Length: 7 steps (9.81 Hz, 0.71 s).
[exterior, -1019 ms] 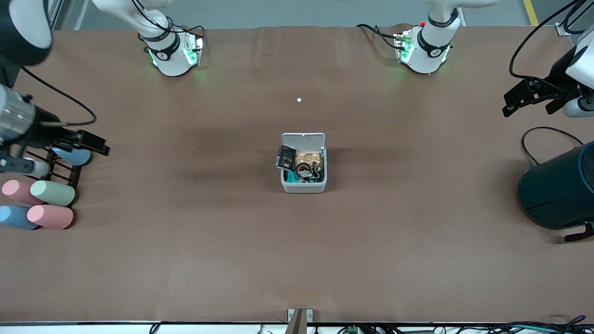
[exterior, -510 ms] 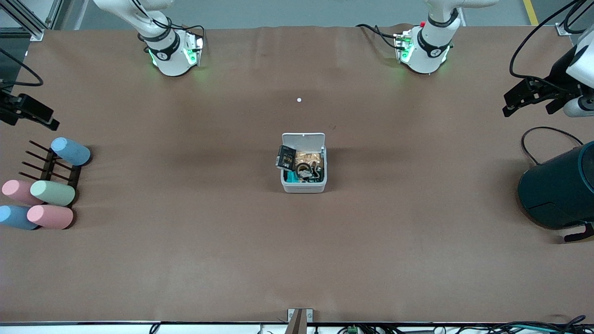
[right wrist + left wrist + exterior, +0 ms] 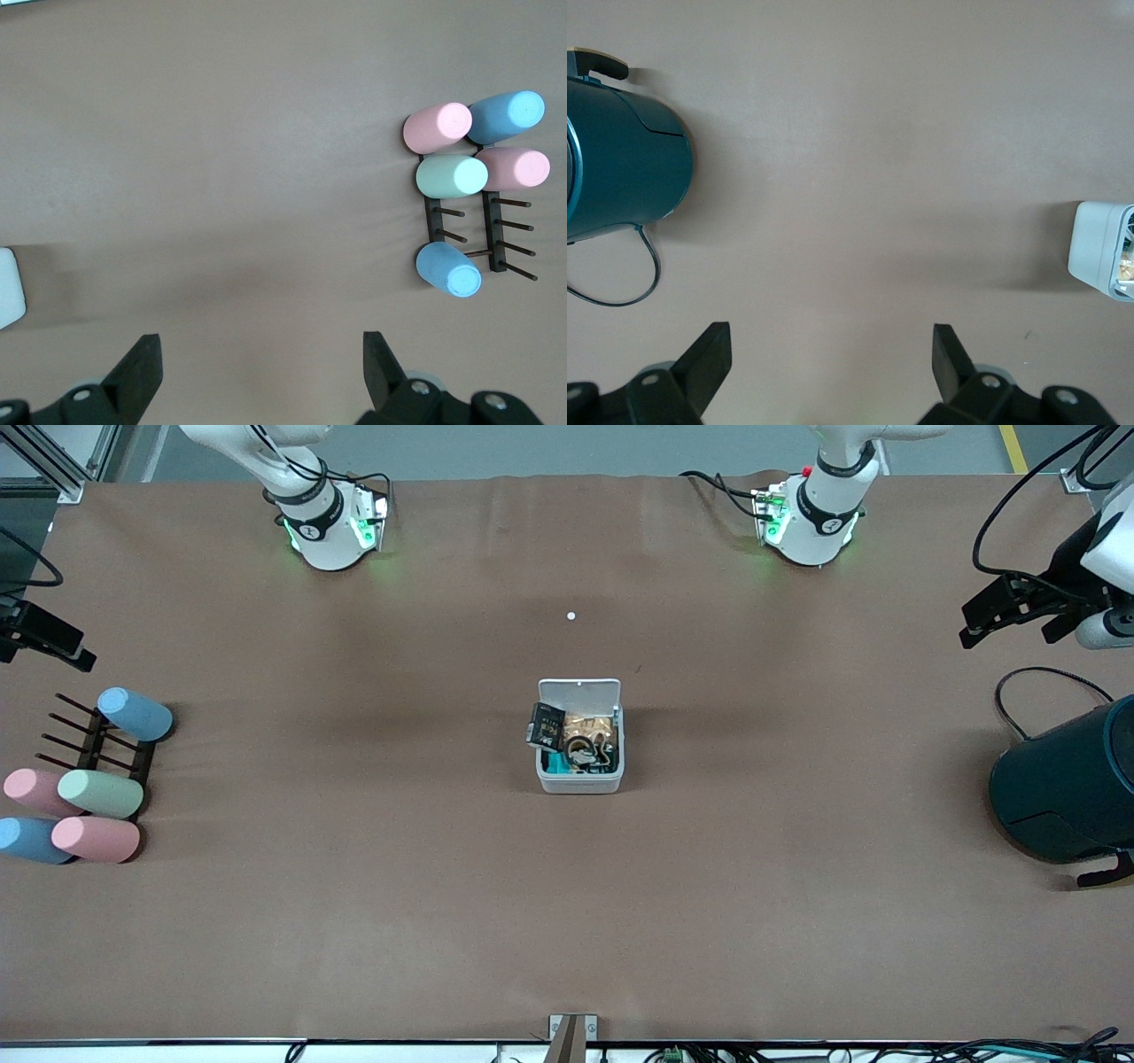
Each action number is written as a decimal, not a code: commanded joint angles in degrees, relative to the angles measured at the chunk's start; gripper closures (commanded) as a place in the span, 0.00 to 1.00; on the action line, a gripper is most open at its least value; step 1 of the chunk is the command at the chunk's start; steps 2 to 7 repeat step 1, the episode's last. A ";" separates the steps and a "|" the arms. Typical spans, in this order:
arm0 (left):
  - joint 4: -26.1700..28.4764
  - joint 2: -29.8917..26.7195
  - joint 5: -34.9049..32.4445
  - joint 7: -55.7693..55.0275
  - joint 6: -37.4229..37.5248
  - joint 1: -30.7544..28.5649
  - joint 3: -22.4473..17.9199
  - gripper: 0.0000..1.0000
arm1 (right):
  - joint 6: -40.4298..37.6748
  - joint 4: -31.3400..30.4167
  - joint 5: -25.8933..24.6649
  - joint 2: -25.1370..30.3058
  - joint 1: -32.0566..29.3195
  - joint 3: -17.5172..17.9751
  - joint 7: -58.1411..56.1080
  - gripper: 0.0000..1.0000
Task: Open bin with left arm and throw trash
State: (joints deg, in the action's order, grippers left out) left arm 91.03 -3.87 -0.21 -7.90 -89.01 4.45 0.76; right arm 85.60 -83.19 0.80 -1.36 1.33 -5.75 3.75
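Observation:
The open white box [image 3: 580, 781] stands at the table's middle. Inside lie a black printed packet [image 3: 547, 724] leaning on the rim, a curled whitish-brown strip [image 3: 592, 723] and a dark ring [image 3: 578, 744]. My left gripper [image 3: 1005, 624] is open and empty, up over the table's edge at the left arm's end, near the teal bin. My right gripper [image 3: 53, 638] is open and empty, over the table's edge at the right arm's end. The box's corner shows in the left wrist view [image 3: 1103, 252] and the right wrist view [image 3: 9, 288].
A large dark teal bin [image 3: 1067, 788] with a cable lies at the left arm's end; it also shows in the left wrist view [image 3: 620, 159]. Several pastel cylinders [image 3: 97, 793] and a dark peg rack [image 3: 97, 744] sit at the right arm's end. A small white dot [image 3: 571, 615] lies between the bases.
My right gripper has drawn away from over the peg rack toward the table's edge at the right arm's end. The left arm and the bin have not moved.

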 commanded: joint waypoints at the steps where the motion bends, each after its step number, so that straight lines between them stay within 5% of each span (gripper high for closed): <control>1: -1.47 0.53 0.12 0.25 0.94 0.04 -0.24 0.00 | 0.00 -1.10 -0.62 1.27 -0.80 1.01 -0.67 0.00; 7: -1.47 0.53 0.12 0.25 0.94 0.04 -0.24 0.00 | 0.00 -1.10 -0.62 1.27 -0.80 1.01 -0.67 0.00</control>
